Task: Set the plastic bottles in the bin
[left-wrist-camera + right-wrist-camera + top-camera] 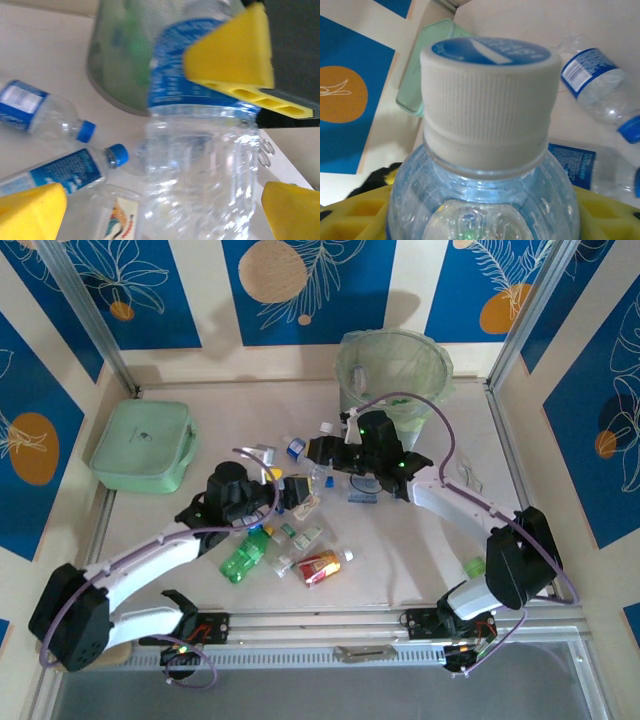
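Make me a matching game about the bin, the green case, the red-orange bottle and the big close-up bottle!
Things:
1 bin
2 green case
3 red-orange bottle
4 close-up bottle

Clues:
A has a white cap
B lying flat at the far left
C lying down near the front, in the middle
D standing tall at the back

Pairs: 1-D, 2-B, 3-C, 4-A

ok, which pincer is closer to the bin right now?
Right. The right pincer, shut on a bottle, sits just front-left of the bin; the left pincer, open, is farther off toward mid-table.
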Motion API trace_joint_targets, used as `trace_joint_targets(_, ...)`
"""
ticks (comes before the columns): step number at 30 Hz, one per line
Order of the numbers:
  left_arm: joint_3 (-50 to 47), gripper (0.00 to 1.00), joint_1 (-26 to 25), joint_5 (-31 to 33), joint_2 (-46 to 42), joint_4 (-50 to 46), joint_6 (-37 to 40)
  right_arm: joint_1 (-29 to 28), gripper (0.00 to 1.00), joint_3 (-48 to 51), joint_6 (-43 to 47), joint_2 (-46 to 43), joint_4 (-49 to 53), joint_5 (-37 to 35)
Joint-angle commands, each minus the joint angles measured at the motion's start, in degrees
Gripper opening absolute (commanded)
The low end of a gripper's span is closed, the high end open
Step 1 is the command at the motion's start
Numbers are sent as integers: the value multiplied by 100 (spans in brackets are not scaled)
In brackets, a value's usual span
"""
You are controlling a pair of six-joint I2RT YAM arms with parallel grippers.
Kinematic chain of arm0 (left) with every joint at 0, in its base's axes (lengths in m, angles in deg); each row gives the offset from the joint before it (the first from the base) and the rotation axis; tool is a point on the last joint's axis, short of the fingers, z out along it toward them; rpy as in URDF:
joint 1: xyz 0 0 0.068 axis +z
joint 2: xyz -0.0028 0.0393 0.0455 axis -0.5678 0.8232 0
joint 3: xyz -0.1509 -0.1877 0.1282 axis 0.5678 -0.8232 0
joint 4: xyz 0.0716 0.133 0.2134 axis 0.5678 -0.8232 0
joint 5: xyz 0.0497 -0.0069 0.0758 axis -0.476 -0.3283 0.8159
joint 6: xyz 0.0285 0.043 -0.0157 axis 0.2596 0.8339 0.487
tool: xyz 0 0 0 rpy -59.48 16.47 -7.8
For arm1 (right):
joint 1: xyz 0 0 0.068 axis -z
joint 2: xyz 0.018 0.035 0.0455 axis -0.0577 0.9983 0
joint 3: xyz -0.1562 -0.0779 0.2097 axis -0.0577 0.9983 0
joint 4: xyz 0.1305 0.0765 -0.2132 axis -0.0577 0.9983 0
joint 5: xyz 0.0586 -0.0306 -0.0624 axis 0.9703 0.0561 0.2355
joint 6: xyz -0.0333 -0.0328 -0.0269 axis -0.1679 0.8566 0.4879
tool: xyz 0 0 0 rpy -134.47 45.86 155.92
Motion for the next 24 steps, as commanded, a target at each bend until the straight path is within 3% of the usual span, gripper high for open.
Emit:
trace_joint_targets(1, -196, 99, 215, 1199, -400, -405, -263, 5, 59, -336, 547, -341, 399, -300)
trace_joint_targets(4, -108, 99, 414, 1913, -514, -1417, -446, 48, 60, -716, 927, -401, 757, -506)
trace_joint_targets(9, -195, 99, 599, 2121, -506, -1965, -686, 253, 58, -1441, 1501, -416, 1282, -994)
trace_joint_targets(16, -242, 99, 626, 1894, -191, -1893, -982, 1033, 57, -2335, 1649, -312, 1242, -1012)
trace_joint_targets(24, -158, 99, 627, 1512, 77, -1722, -1028, 2081, 57, -2409, 1096, -331, 479, -732)
